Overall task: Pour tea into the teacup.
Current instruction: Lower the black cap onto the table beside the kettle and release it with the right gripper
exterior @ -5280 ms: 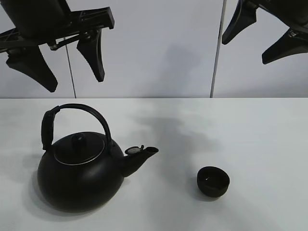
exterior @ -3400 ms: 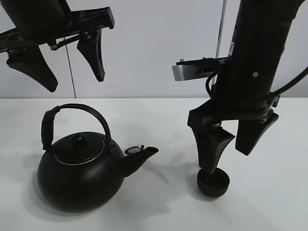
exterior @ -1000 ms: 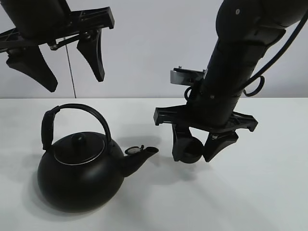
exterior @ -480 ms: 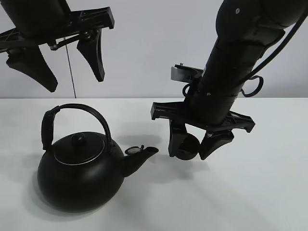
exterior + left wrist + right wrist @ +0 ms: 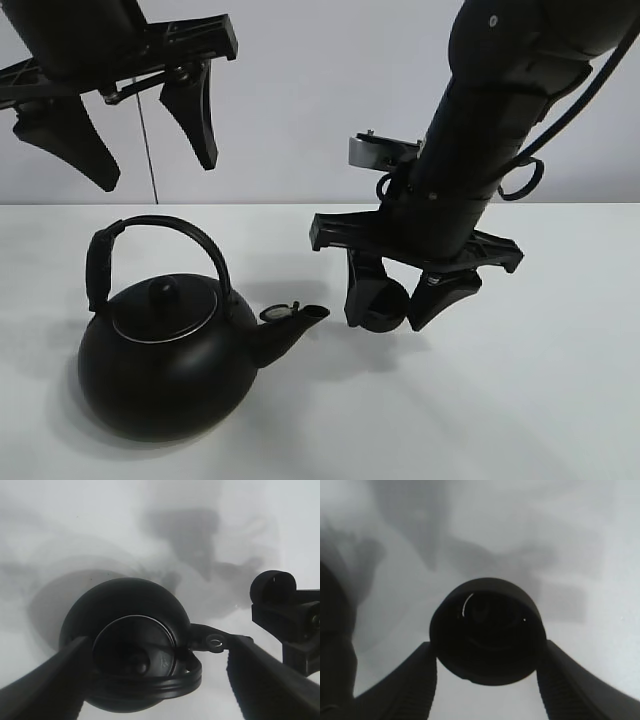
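The small matte-black teacup (image 5: 385, 305) (image 5: 487, 629) hangs above the white table, clamped between the fingers of my right gripper (image 5: 397, 303) (image 5: 487, 680). It is held just right of the kettle's spout (image 5: 300, 322). The big round black kettle (image 5: 165, 360) (image 5: 127, 640) with arched handle stands on the table at the left. My left gripper (image 5: 110, 140) hovers high above the kettle, open and empty. In the left wrist view the teacup (image 5: 273, 586) shows beyond the spout.
A white table (image 5: 520, 400) fills the lower part of the high view, with a pale wall behind. The right arm (image 5: 500, 120) slants down from the upper right.
My right gripper has carried the teacup a little further left, toward the kettle's spout. The left gripper and the kettle have not moved.
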Tool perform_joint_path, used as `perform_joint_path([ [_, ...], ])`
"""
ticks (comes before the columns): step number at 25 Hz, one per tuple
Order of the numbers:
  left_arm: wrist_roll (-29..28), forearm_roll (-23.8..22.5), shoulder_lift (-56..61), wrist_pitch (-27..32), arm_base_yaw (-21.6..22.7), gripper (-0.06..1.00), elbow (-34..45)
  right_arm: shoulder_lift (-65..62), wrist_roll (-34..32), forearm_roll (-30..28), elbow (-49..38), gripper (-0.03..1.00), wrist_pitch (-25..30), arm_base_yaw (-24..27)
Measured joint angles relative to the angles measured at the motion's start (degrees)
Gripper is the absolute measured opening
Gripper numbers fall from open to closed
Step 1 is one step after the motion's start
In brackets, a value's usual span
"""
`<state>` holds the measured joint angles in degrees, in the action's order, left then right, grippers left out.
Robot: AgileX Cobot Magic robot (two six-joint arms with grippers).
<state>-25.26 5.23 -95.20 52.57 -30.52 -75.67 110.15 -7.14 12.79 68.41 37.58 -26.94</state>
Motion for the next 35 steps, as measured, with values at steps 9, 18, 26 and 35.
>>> perform_joint_path([
  [9, 0.0, 0.0, 0.0, 0.0, 0.0, 0.54, 0.0, 0.0, 4.9, 0.3, 0.0, 0.39, 2.9, 0.0],
  [18, 0.0, 0.0, 0.0, 0.0, 0.0, 0.54, 0.0, 0.0, 8.1, 1.4, 2.4, 0.39, 6.9, 0.0],
  [26, 0.0, 0.0, 0.0, 0.0, 0.0, 0.54, 0.0, 0.4, 8.3, 1.4, 4.0, 0.39, 6.9, 0.0],
  [35, 0.0, 0.0, 0.0, -0.1, 0.0, 0.54, 0.0, 5.2, 8.4, 2.5, 4.0, 0.39, 5.5, 0.0],
])
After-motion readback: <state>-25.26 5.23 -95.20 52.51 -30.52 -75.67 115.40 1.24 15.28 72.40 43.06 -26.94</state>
